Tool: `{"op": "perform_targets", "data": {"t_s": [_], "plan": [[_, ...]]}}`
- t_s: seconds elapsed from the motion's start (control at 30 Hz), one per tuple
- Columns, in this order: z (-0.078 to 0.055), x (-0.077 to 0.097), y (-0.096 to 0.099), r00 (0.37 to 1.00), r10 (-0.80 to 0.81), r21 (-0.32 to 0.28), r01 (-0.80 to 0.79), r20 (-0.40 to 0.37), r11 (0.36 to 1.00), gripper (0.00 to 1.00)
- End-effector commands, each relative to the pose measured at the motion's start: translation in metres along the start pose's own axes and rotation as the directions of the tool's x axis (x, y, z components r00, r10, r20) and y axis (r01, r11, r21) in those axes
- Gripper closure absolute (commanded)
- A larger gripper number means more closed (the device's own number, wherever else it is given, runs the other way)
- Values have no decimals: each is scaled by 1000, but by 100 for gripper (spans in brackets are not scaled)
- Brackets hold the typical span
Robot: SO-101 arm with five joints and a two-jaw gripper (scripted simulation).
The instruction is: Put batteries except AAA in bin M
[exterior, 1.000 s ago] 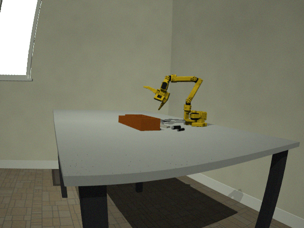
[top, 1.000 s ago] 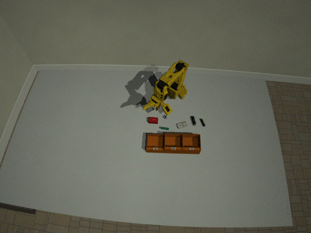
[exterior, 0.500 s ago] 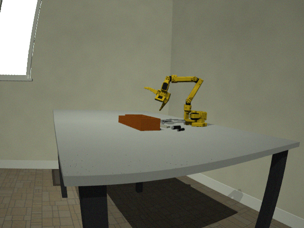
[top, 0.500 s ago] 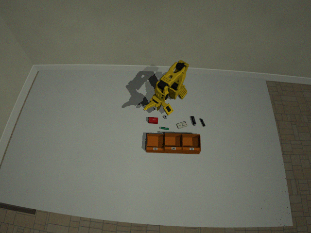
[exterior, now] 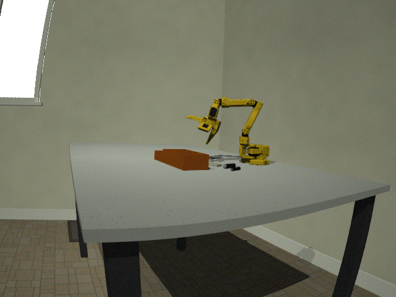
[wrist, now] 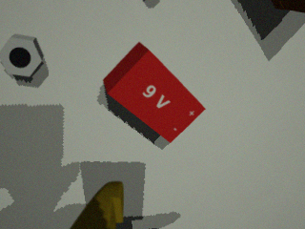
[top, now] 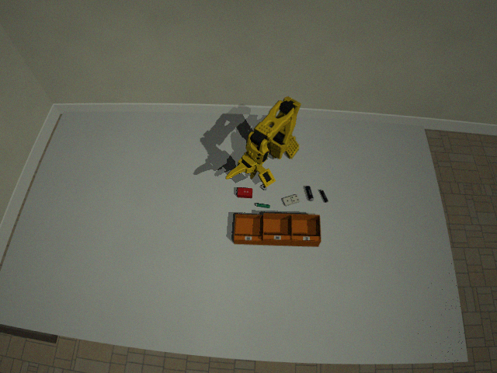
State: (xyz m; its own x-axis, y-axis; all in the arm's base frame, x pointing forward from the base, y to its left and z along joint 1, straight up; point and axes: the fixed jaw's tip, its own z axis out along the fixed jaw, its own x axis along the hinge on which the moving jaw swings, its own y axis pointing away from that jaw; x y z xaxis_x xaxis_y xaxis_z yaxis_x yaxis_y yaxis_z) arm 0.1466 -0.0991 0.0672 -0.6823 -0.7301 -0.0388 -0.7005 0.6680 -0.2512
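9V battery (wrist: 153, 98), red block, lies flat on bench (top: 120, 241), just behind the left end of the orange bins (top: 276, 229), hex nut (wrist: 23, 58) near it. End effector (exterior: 204, 129) hovers above it, jaws wide, holding nothing. Likely rigid, light, smooth; pinch across the 2 long sides.

A: Labels on the orange bins (top: 276, 237) too small to be read from the top; the M bin cannot be identified.

B: Wrist view: only one yellow tip of the end effector (wrist: 102, 210) is seen, cut by the lower edge.
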Motion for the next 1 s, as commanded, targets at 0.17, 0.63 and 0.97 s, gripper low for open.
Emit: {"op": "perform_targets", "data": {"t_s": [0.17,0.63,0.97], "plan": [[-13,-16,-29,985,171,61,-173,38,983,20],[-25,-56,-78,789,594,67,-608,159,791,56],[-29,-88,-105,524,816,-7,-840,245,542,82]]}}
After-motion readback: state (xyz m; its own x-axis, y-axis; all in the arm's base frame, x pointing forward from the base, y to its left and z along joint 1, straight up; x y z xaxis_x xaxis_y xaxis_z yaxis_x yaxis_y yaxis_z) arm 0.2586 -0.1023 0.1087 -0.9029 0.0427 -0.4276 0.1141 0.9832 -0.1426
